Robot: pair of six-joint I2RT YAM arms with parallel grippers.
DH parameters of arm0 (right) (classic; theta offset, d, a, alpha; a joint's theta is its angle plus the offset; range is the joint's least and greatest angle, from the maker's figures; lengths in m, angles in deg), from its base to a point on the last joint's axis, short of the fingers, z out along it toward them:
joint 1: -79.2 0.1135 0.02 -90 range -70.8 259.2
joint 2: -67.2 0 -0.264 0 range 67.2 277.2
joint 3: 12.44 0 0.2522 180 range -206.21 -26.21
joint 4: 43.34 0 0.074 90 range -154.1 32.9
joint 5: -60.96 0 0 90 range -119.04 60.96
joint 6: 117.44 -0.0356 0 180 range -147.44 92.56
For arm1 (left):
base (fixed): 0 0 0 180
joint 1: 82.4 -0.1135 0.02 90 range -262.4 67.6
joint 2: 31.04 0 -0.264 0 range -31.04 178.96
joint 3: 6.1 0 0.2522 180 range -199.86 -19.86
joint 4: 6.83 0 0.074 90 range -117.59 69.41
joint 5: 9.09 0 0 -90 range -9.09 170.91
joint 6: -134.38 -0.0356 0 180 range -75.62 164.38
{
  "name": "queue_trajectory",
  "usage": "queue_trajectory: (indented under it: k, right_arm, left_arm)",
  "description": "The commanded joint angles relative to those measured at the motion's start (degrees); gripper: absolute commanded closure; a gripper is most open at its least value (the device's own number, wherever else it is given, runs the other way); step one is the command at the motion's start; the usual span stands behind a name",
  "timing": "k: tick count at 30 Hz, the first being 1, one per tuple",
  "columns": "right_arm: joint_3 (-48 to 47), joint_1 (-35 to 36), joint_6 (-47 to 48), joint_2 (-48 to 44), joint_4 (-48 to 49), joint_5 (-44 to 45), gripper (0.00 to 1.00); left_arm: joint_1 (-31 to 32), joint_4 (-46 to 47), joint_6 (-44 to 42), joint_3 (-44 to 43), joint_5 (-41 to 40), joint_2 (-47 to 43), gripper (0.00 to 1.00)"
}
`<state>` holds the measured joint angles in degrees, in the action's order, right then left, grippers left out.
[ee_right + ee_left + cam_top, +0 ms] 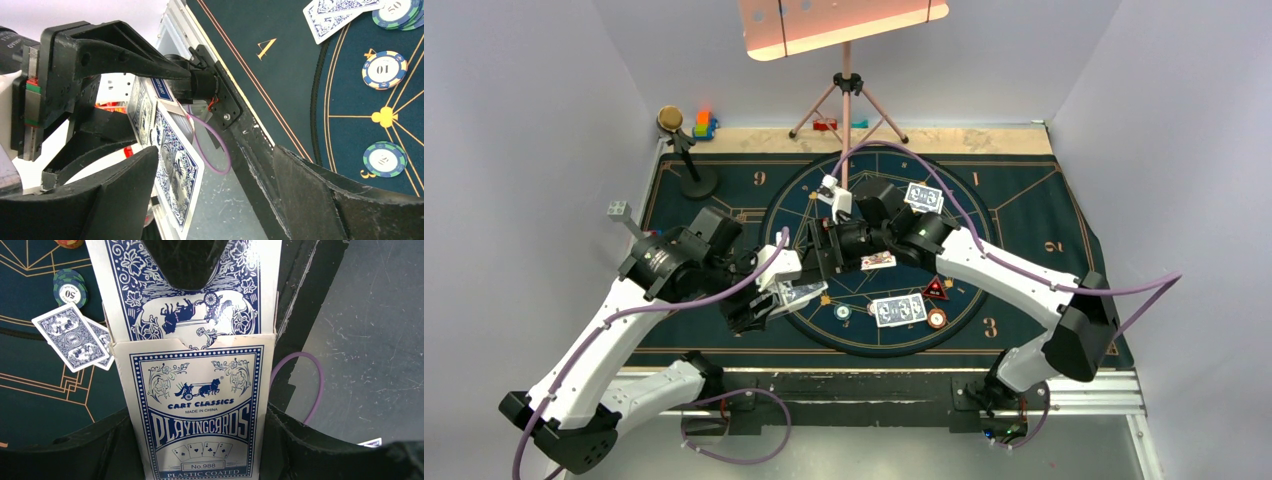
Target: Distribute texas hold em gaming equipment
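The left claw (pixel 197 450) is clamped on a blue-and-white card box (pixel 195 405) printed "Playing Cards", held upright between its fingers. The right claw (pixel 215 155) stands wide open, close in front of that box. To the left claw's right, a teal chip (pixel 844 313) and two face-down cards (pixel 899 310) lie on the dark mat (pixel 1024 215).

Two white-shelled robot arms, the left arm (pixel 589 345) and the right arm (pixel 1004 268), carry bulky black joint housings (pixel 1079 340) at each bend. A thin purple cable (pixel 1124 290) runs in loose loops along each arm. The right gripper (pixel 215 150) has broad matte black plastic fingers (pixel 115 200) with rough, chipped edges. The left gripper (pixel 197 412) has a black body with a red-and-green strip (pixel 31 90), and its camera bracket has a small silver screw (pixel 227 116).
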<state>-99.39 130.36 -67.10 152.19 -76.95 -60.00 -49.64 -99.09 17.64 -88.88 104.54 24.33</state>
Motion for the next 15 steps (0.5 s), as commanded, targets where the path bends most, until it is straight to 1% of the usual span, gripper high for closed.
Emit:
queue_trajectory:
  k: [1,9,12,15]
  right_arm:
    - [-1.89,0.17,0.28,-1.27,-0.09,0.79,0.16]
    - [-4.16,0.08,2.23,-2.67,-5.19,6.07,0.38]
    - [-4.99,0.08,2.95,-3.30,-6.86,8.25,0.44]
    - [-5.77,0.13,3.71,-3.60,-8.12,9.58,0.48]
  left_arm:
    - [-0.24,1.15,-0.51,-1.50,0.45,-0.91,1.00]
    - [-0.26,1.13,-0.42,-1.47,0.62,-1.13,1.00]
    - [-0.29,1.15,-0.42,-1.55,0.70,-1.07,1.00]
    - [-0.30,0.96,-0.42,-1.73,0.79,-1.13,1.00]
